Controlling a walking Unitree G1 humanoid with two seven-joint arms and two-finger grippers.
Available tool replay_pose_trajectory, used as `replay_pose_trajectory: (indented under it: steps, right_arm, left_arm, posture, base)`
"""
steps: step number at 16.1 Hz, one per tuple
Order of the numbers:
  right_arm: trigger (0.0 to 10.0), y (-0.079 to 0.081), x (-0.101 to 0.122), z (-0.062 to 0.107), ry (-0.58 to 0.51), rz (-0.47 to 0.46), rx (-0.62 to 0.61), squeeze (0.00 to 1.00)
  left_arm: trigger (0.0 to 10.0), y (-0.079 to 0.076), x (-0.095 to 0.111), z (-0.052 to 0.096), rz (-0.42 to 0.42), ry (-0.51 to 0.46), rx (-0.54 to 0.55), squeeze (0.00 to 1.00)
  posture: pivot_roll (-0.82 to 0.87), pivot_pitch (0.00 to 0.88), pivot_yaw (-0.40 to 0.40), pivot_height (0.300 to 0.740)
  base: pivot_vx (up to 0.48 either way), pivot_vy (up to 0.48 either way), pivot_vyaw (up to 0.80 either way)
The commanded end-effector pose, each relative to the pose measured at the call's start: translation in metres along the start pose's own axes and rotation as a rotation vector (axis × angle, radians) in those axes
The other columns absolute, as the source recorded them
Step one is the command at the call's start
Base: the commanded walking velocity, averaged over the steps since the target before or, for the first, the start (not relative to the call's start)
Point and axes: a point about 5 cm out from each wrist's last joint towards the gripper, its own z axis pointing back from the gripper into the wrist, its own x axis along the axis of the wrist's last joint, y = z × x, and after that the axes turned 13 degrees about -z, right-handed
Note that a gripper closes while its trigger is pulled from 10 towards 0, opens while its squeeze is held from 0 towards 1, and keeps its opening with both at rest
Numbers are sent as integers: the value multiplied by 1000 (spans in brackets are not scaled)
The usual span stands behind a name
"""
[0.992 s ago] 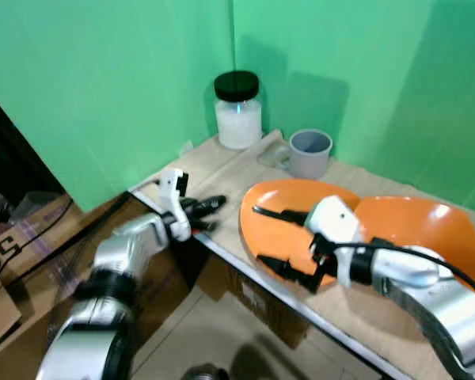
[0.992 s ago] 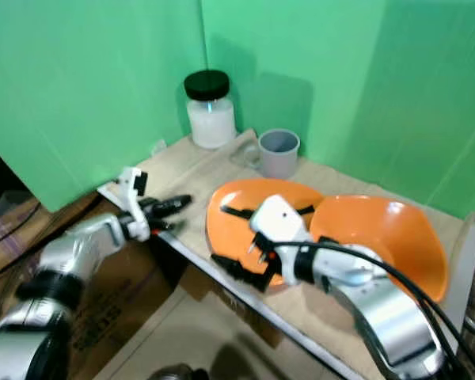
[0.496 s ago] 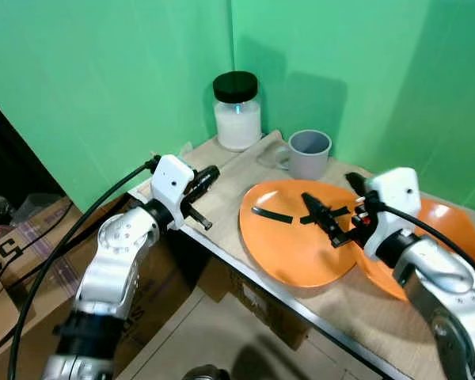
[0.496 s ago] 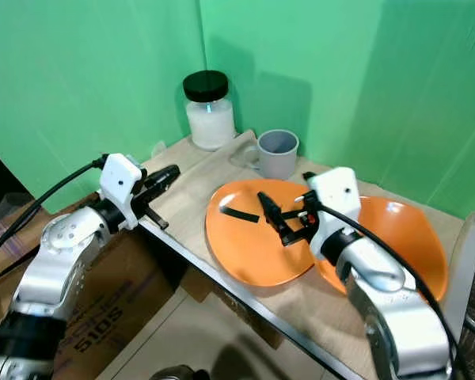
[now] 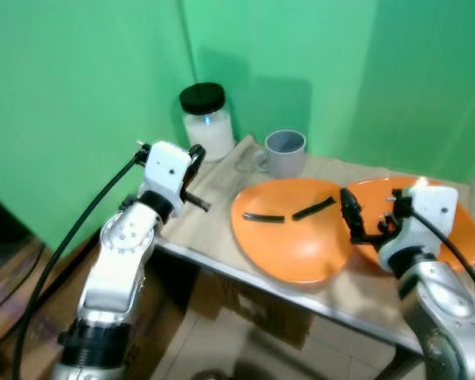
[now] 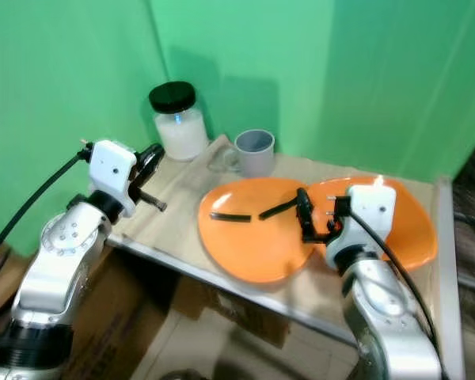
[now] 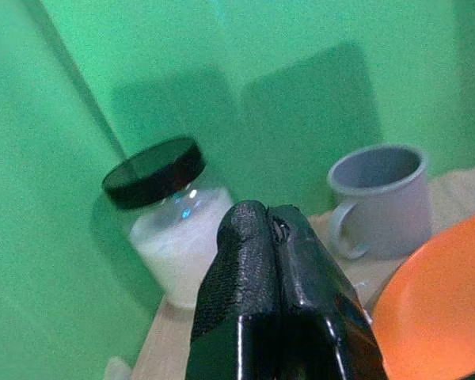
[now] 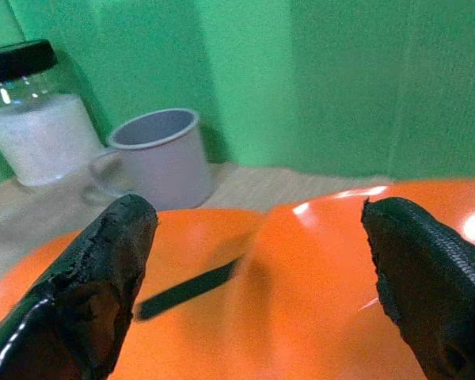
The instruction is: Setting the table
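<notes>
The right gripper was over the orange plate and bowl, wide open and empty. The left gripper stayed shut, empty, by the table's left edge.

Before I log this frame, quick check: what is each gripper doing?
Left gripper: closed, holding nothing, raised near the jar.
Right gripper: open, empty, over the orange plate and bowl.
</notes>
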Motion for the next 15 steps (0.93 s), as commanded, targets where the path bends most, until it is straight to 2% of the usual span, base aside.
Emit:
replay_pose_trajectory:
  steps: [1,3,5,9,10,12,14,15]
  right_arm:
    - [10000,4,4,0,-23,7,12,0]
    - [10000,5,4,0,-24,3,8,0]
    - [10000,4,3,-1,-15,13,5,0]
    - [10000,3,5,-7,4,55,34,0]
    - [10000,3,4,-9,27,79,69,0]
    - [10000,6,-1,-12,83,122,155,0]
    - [10000,13,-9,-14,160,129,274,0]
    - [10000,13,-11,-15,175,130,287,0]
  left_arm:
    - [10000,3,-2,1,-6,27,16,0]
    - [10000,3,-2,1,12,40,35,0]
    - [10000,4,-7,0,13,82,68,0]
    - [10000,-3,-10,1,55,101,98,0]
    - [10000,-8,-15,4,108,134,107,0]
    - [10000,-12,-18,10,101,148,101,0]
    - [10000,-12,-18,14,88,154,103,0]
    - [10000,-12,-19,14,87,157,104,0]
  posture:
    - [-13,0,149,740]
    - [-15,0,151,740]
    - [-19,0,145,740]
    - [-12,0,119,740]
    - [-3,0,105,740]
    - [7,0,88,740]
    - [22,0,73,740]
    - [23,0,73,740]
  base:
    - [0,480,-788]
    - [0,480,-784]
    - [0,-480,-788]
    - [0,-480,-788]
    - [0,0,-438]
    - [0,0,0]
    - [0,0,0]
    - [0,0,0]
